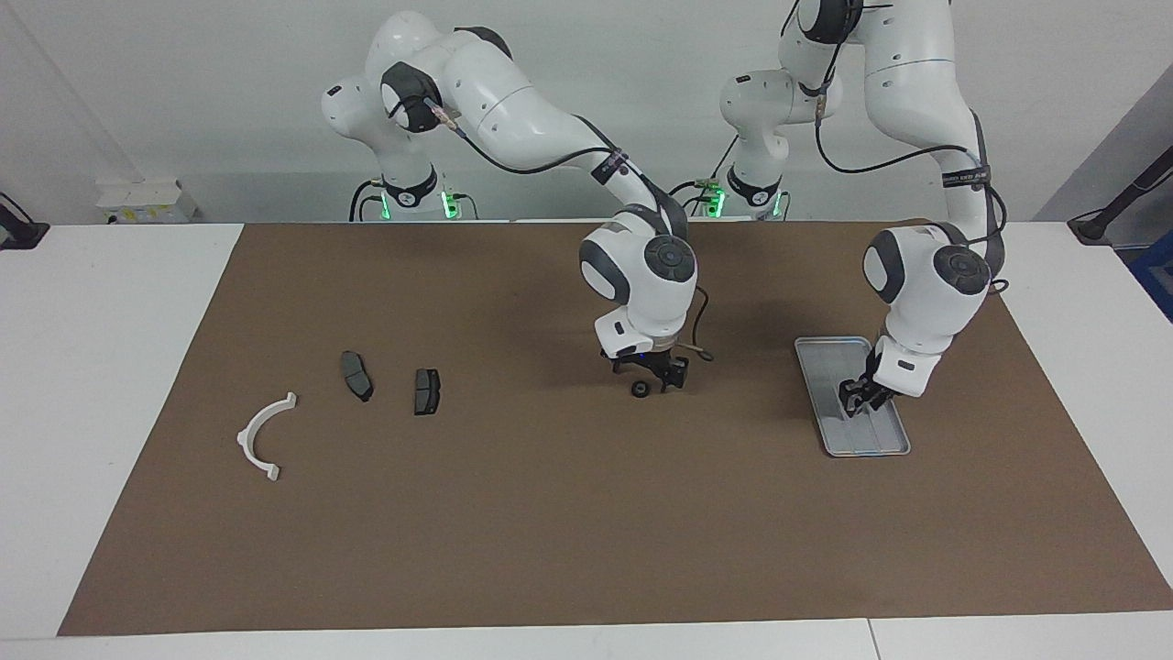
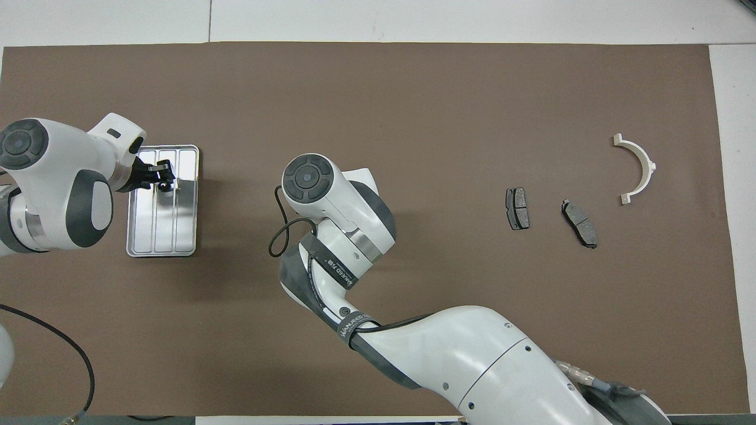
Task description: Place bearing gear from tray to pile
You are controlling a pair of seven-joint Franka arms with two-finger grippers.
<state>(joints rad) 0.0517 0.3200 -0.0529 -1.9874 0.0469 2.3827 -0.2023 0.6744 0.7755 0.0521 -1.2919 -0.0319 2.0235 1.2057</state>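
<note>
Because the right gripper hangs open over the gear on the mat, well short of the pile at nine o'clock, a skewed pinch could roll it away. The left gripper, over the tray, is part open.

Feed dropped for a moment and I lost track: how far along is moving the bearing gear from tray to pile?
Done: one bearing gear is out of the tray, on the mat mid-table. In hand: the right end effector hangs just over it; the left end effector is low in the tray by a small dark part. Left: getting the gear to the brake pads and white arc.
</note>
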